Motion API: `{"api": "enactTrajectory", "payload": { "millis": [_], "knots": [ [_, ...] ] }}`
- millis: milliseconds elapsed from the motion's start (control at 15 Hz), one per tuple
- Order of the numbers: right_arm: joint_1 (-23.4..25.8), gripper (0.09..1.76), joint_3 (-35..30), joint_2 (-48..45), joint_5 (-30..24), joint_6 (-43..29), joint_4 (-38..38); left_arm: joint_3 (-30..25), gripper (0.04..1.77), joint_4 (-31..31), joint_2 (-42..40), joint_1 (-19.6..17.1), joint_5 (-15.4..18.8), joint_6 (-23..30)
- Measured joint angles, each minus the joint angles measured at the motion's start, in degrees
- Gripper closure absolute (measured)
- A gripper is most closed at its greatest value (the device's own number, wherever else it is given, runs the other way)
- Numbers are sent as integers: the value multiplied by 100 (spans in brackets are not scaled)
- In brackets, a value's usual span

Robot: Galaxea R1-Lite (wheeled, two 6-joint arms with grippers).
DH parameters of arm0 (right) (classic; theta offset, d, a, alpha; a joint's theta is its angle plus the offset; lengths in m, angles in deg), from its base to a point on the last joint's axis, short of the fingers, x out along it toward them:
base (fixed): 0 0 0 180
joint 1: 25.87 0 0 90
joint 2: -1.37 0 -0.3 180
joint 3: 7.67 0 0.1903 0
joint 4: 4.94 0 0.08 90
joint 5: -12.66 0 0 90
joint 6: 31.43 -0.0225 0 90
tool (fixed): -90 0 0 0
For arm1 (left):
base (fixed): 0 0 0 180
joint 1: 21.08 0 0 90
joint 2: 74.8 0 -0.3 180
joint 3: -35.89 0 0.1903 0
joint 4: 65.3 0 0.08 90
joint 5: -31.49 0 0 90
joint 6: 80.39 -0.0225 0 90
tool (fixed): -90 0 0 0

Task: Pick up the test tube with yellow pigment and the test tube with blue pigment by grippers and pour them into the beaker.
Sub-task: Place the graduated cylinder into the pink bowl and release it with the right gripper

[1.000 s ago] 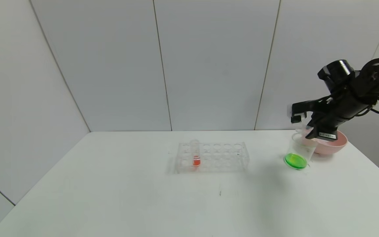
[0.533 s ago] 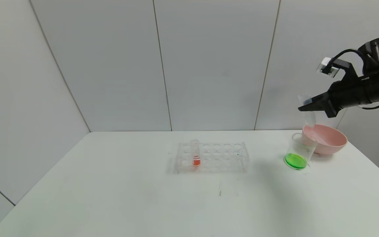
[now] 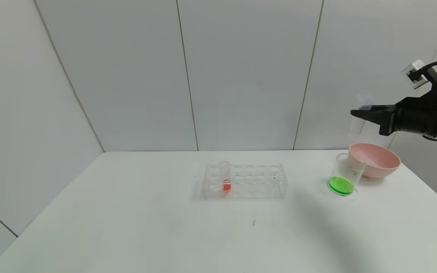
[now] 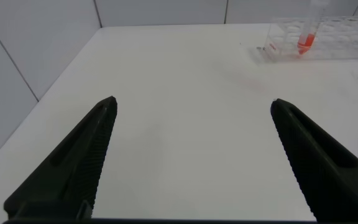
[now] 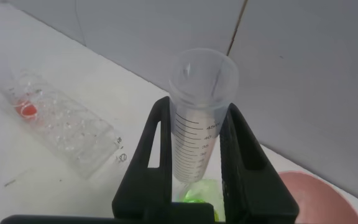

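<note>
My right gripper (image 3: 359, 112) is shut on a slim clear test tube (image 3: 356, 127) that looks empty and hangs roughly upright, high above the beaker (image 3: 346, 170). The beaker stands on the table with bright green liquid (image 3: 341, 185) at its bottom. In the right wrist view the graduated tube (image 5: 201, 118) sits between my right gripper's (image 5: 197, 106) fingers, with the green liquid (image 5: 197, 190) below. No tube with yellow or blue liquid shows. My left gripper (image 4: 191, 102) is open and empty over the table's left part; it is out of the head view.
A pink bowl (image 3: 381, 161) stands right behind the beaker, touching it. A clear tube rack (image 3: 256, 181) at the table's middle holds one tube with orange-red liquid (image 3: 225, 180); both also show in the left wrist view (image 4: 340, 34). The table's right edge is near the bowl.
My right gripper has turned the tube from tilted over the beaker to roughly upright and has risen up and to the right. The beaker, bowl and rack have not moved.
</note>
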State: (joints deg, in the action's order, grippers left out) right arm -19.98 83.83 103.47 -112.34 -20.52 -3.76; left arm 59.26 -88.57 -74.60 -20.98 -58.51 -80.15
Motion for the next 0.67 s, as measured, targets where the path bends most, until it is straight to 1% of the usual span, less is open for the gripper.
{"api": "enactTrajectory", "payload": {
  "millis": [67,133,267,467,533,667],
  "knots": [
    [52,134,-400,-130,24,-216,432,0,5,-2,0,0,0,0],
    [138,134,-725,-245,44,-367,692,0,5,-2,0,0,0,-2],
    [306,134,-1014,-339,55,-432,796,0,5,-2,0,0,0,0],
    [552,134,-973,-163,62,-429,952,0,5,-2,0,0,0,0],
    [646,134,-863,-9,79,-429,1073,0,5,-5,0,0,0,-2],
    [808,134,-496,383,312,-429,1215,0,5,-2,0,0,0,-2]
  ]
}}
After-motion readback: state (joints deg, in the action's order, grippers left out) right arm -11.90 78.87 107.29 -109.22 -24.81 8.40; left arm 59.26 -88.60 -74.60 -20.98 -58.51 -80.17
